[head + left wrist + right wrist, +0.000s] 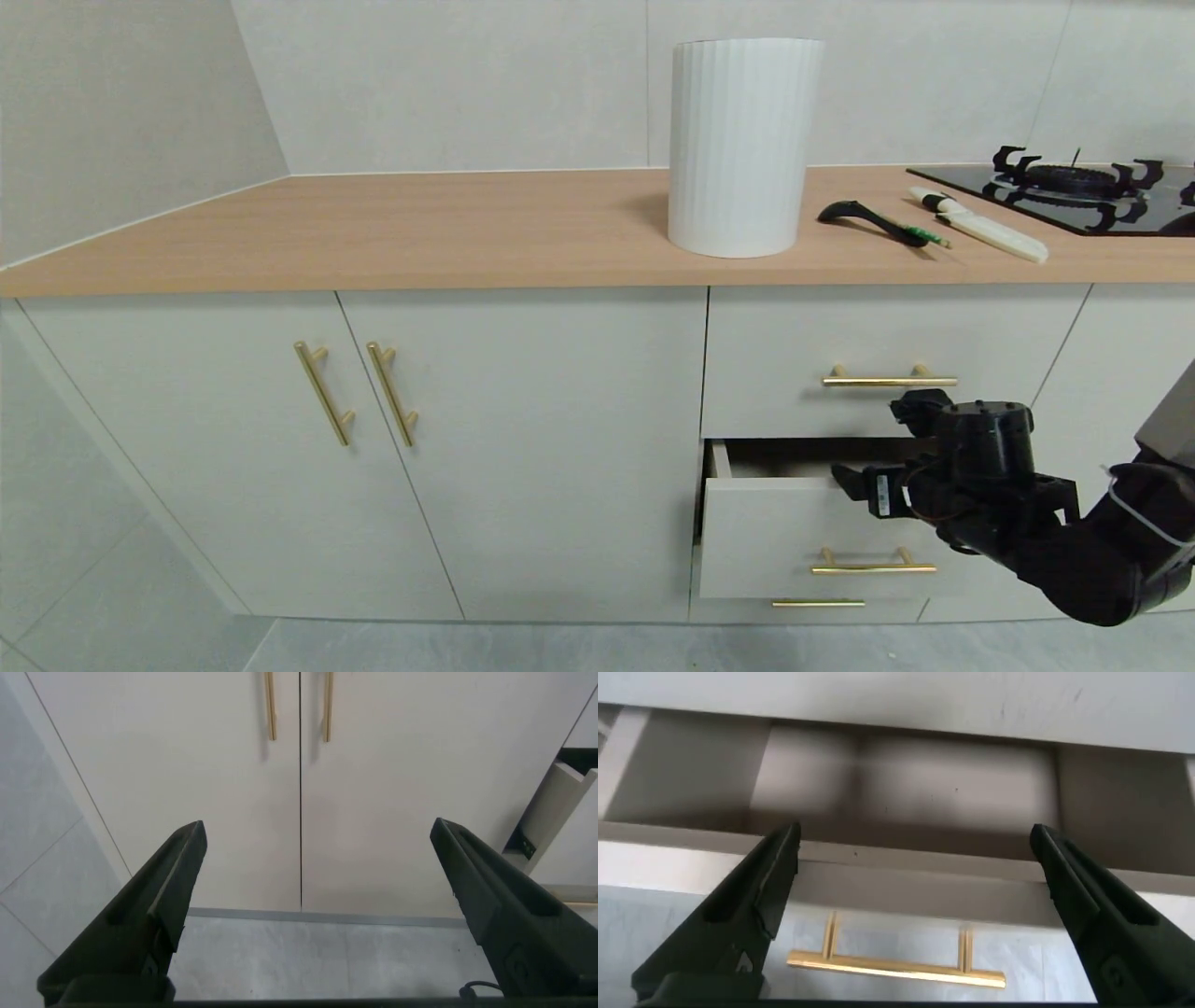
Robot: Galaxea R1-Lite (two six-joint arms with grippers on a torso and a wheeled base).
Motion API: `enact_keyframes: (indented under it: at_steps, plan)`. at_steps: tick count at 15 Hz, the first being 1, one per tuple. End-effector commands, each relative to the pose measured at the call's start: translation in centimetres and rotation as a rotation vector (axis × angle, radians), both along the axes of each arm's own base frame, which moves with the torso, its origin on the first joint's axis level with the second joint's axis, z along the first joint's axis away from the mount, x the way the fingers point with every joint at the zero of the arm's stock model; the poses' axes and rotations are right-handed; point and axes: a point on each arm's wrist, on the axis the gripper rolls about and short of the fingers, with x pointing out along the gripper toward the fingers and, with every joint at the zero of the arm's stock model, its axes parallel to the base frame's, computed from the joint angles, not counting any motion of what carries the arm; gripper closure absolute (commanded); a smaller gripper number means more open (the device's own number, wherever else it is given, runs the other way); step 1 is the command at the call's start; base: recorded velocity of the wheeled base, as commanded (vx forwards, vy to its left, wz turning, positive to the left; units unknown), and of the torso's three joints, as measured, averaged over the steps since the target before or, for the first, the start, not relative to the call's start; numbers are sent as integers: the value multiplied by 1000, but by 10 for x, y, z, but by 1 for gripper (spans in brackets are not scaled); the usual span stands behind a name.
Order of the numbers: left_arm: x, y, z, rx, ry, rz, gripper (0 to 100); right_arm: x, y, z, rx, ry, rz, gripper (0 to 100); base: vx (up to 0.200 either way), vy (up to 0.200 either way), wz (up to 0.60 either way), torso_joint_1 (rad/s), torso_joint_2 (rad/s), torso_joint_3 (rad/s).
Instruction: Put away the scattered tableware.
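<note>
A black spoon with a green handle end and a white knife lie on the wooden countertop, to the right of a tall white ribbed container. Under them, the second drawer is pulled partly out, and its inside looks dark. My right gripper is open and empty, level with the drawer's top edge just above the drawer front. My left gripper is open and empty, low down and facing the cabinet doors.
A gas hob occupies the counter's far right. The top drawer is closed. Gold handles sit on the open drawer and on the two cabinet doors. Grey floor lies below the cabinets.
</note>
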Motion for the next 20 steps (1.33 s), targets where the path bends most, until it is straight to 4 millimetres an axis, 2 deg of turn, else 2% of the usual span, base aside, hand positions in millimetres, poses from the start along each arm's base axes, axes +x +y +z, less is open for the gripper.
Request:
enact_keyframes:
  at_steps: [1, 9, 16, 20]
  plan:
    - [0, 0, 0, -1, 1, 1, 0, 4, 1, -11, -2, 14, -7, 0, 0, 0, 0, 0, 0, 0]
    - [0, 0, 0, -1, 1, 1, 0, 2, 0, -7, -18, 33, -23, 0, 0, 0, 0, 0, 0, 0]
    - [0, 0, 0, -1, 1, 1, 0, -17, -4, 25, -35, 120, -9, 0, 0, 0, 0, 0, 0, 0]
    - [0, 0, 0, -1, 1, 1, 0, -22, -3, 28, -47, 160, -1, 0, 0, 0, 0, 0, 0, 0]
